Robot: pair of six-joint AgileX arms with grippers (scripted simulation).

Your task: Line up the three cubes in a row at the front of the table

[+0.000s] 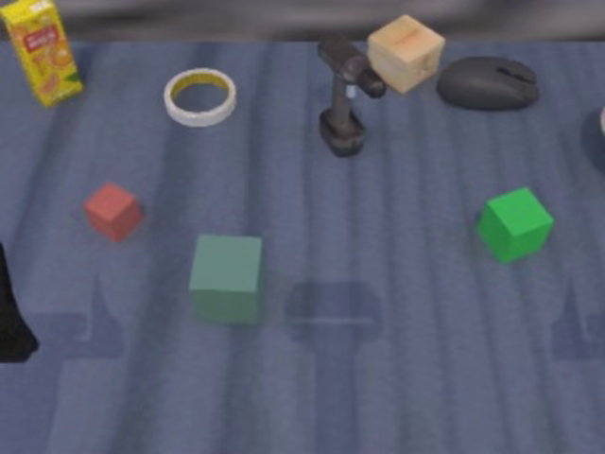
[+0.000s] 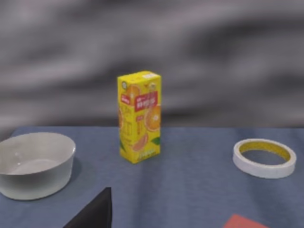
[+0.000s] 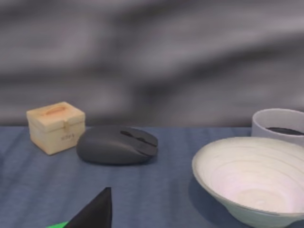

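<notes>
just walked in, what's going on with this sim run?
Nothing is being handled yet. The red cube, the teal cube and the green cube sit scattered across the table: red and teal toward the left, green toward the right, not in a row. The left gripper is at the table's left edge; the right arm is out of the top view. Juice box, tape roll, wooden cube and mouse line the back.
</notes>
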